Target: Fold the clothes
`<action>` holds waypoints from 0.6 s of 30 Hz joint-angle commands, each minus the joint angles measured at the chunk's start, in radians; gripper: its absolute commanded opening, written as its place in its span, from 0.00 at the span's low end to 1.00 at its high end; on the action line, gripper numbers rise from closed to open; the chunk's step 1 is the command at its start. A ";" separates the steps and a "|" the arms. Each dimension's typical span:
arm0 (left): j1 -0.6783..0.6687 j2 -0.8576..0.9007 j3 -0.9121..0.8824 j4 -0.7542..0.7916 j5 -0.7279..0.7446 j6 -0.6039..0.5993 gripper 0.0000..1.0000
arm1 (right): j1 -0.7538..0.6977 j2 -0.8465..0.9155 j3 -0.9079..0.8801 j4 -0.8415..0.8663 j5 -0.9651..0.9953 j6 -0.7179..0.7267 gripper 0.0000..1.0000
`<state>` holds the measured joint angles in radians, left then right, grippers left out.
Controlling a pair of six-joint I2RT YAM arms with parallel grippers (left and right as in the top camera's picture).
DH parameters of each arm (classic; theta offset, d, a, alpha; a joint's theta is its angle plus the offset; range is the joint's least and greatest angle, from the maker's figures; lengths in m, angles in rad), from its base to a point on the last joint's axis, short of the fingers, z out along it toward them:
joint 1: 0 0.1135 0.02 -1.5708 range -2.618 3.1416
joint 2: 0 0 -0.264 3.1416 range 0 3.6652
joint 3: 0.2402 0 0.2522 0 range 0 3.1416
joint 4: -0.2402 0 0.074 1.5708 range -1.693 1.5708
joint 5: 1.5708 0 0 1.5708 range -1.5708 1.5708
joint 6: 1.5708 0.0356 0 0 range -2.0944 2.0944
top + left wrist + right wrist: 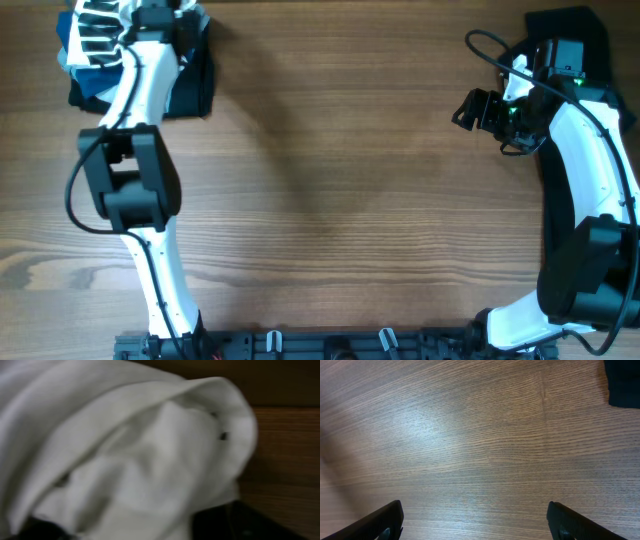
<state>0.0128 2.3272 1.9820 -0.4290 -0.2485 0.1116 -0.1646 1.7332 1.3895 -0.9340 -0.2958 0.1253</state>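
At the far left corner of the bench (340,200), the left arm (140,80) stretches out long over a heap of clothes (90,90) — blue, dark and striped, cut off by the frame edge, its long axis unclear. Whether the left end effector (165,18) grips anything cannot be told; blurred white cloth (140,460) fills its camera. Far right, the right arm (585,150) bends inward, the right end effector (478,108) spread wide — holding nothing, above the wood.
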 commanded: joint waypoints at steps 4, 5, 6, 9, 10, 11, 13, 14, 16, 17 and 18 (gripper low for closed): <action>-0.085 -0.137 0.023 -0.057 0.076 -0.089 1.00 | 0.004 -0.009 0.011 0.002 -0.021 -0.013 0.92; -0.085 -0.169 0.023 -0.062 0.083 -0.103 1.00 | 0.004 -0.009 0.011 0.002 -0.021 -0.013 0.93; -0.084 -0.201 0.023 -0.063 0.094 -0.102 1.00 | 0.004 -0.009 0.011 0.002 -0.021 -0.013 0.92; -0.069 -0.285 0.023 -0.046 0.099 -0.101 1.00 | 0.005 -0.009 0.011 0.002 -0.021 -0.010 0.92; -0.058 -0.291 0.023 -0.038 0.099 -0.101 1.00 | 0.005 -0.009 0.011 0.002 -0.023 -0.010 0.93; -0.045 -0.291 0.023 -0.031 0.099 -0.101 1.00 | 0.005 -0.009 0.011 0.002 -0.024 -0.010 0.93; -0.020 -0.283 0.023 -0.011 0.099 -0.101 1.00 | 0.005 -0.009 0.011 0.002 -0.025 -0.010 0.92; -0.006 -0.274 0.023 0.005 0.099 -0.101 1.00 | 0.005 -0.009 0.011 0.002 -0.028 -0.010 0.92; 0.040 -0.242 0.023 0.052 0.099 -0.101 1.00 | 0.004 -0.009 0.011 0.003 -0.044 -0.010 0.93; 0.057 -0.225 0.023 0.060 0.099 -0.101 1.00 | 0.005 -0.009 0.011 0.003 -0.046 -0.010 0.92; 0.076 -0.204 0.023 0.063 0.099 -0.101 1.00 | 0.005 -0.009 0.011 0.003 -0.046 -0.010 0.93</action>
<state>0.0299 2.0438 2.0132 -0.3759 -0.1574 0.0231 -0.1646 1.7332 1.3895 -0.9337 -0.3111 0.1257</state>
